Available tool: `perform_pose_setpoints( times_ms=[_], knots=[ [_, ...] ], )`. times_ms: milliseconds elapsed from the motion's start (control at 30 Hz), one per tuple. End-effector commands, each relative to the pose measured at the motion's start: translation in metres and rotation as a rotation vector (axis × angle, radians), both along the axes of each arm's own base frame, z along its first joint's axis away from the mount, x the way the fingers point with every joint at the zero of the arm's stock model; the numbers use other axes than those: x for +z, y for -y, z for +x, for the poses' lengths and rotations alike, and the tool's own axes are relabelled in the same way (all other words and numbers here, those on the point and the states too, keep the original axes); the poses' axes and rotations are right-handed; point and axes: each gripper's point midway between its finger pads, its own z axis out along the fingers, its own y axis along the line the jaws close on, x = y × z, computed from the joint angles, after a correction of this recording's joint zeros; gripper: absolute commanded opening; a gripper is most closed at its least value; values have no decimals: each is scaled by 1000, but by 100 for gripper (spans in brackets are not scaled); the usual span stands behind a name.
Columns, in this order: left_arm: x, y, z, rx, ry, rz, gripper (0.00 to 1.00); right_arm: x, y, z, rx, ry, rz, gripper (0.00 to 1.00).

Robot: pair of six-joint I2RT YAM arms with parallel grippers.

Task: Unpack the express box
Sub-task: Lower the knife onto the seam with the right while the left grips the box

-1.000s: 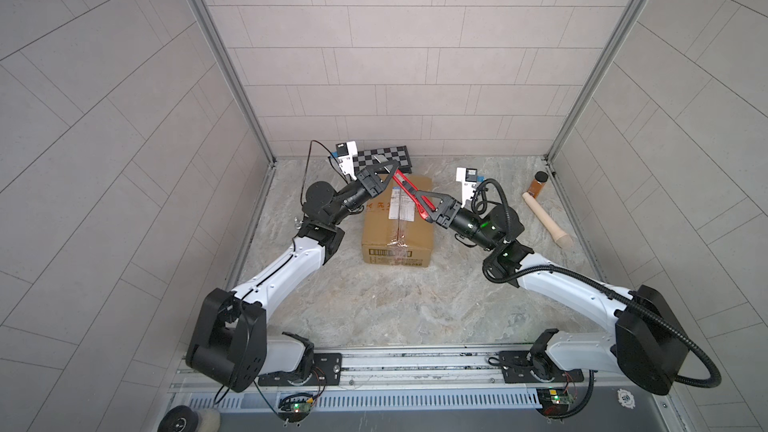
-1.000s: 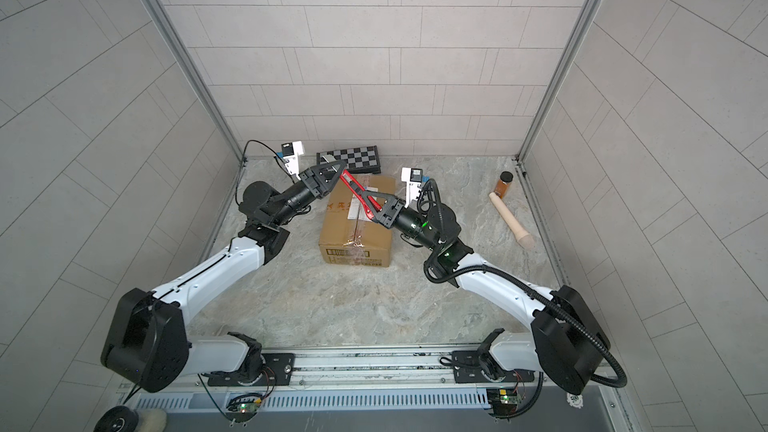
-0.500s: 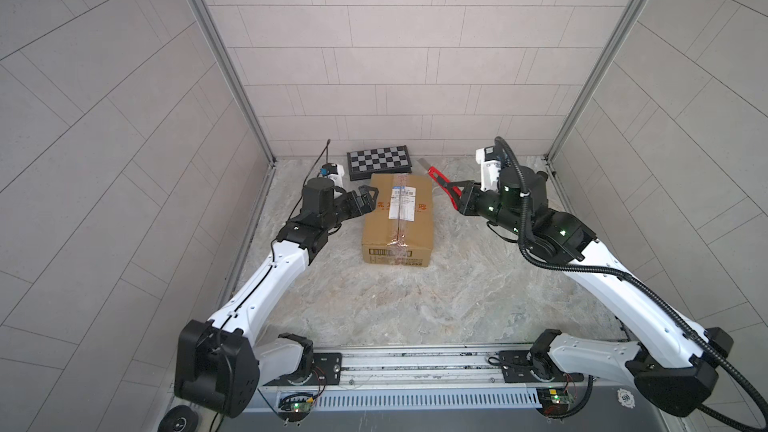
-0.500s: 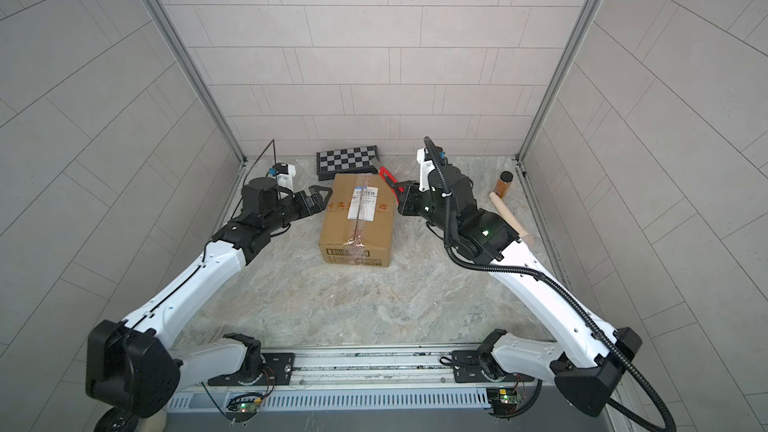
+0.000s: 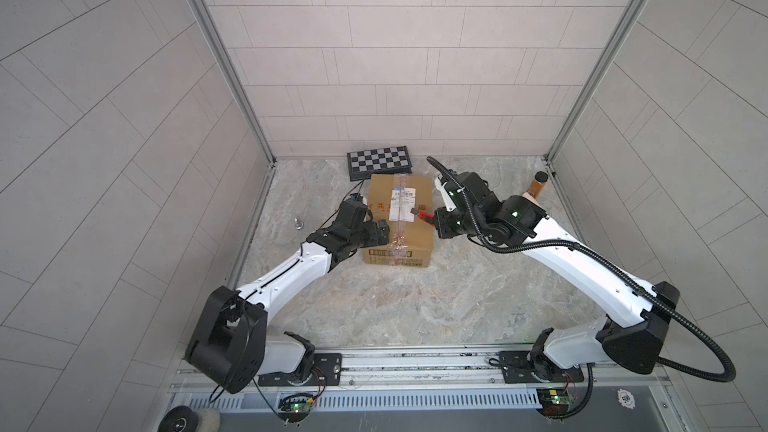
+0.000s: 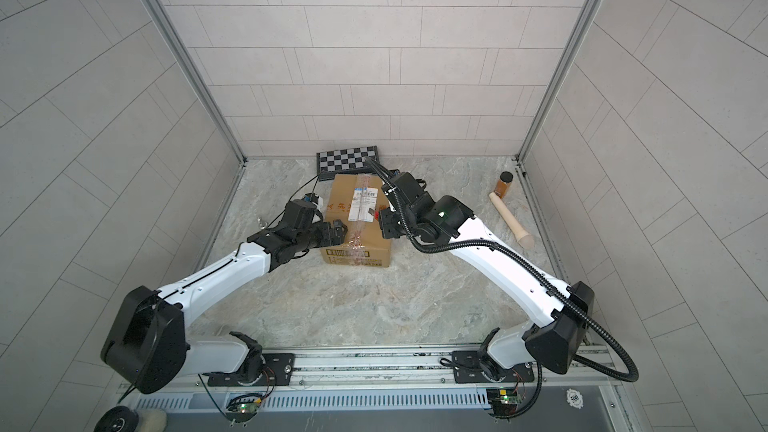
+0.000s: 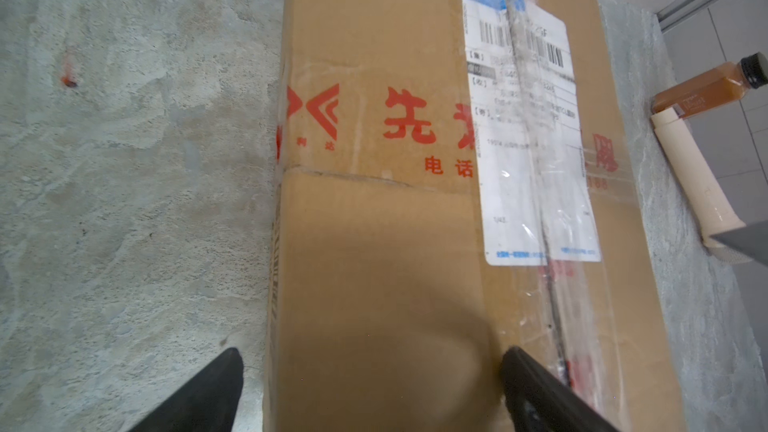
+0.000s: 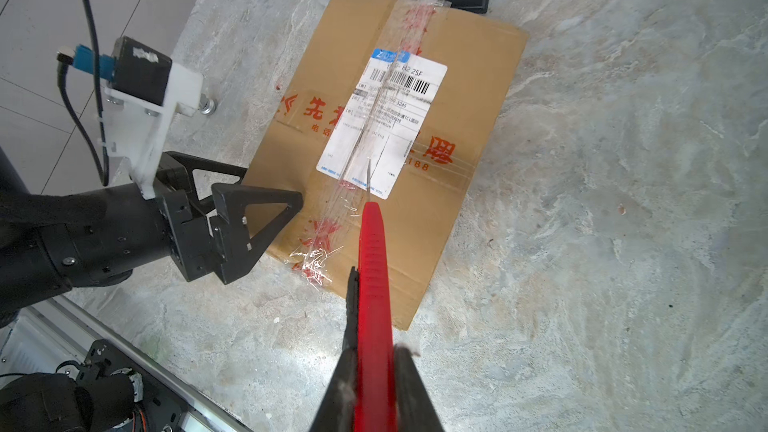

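We see both top views bright, evenly lit; only faint soft shadows on tabletop [image 5: 415, 309] around express box [image 5: 399, 218]. We note wall tile [image 5: 374, 56] lines bowing toward frame edges, wide-angle distortion. Left wrist view: we find broad soft shadow over near half of box, white glare specks on clear tape [image 7: 536, 184], label [image 7: 528, 139] print washed and smeared, left pincer [image 7: 370, 376] fingertips [image 7: 212, 392] black, unfocused. Right wrist view: label crisp, red cutter [image 8: 374, 276] soft nearest lens.
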Motion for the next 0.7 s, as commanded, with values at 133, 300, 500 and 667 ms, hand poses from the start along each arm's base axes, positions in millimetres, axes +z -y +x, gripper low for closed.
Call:
perform_pose_setpoints(
  times_ms=[133,300,500,667],
  knots=[
    [-50,-3,-36,34,-125,45,99,-4,-11,4,30,0,-32,0],
    [-50,4,-39,46,-124,-23,99,-10,-23,11,41,-3,-51,0],
    [-42,31,-45,21,-112,-141,98,-13,-17,15,34,12,-113,0],
    [-26,62,-50,-25,-90,-248,98,-10,-8,15,24,29,-153,0]
  ],
)
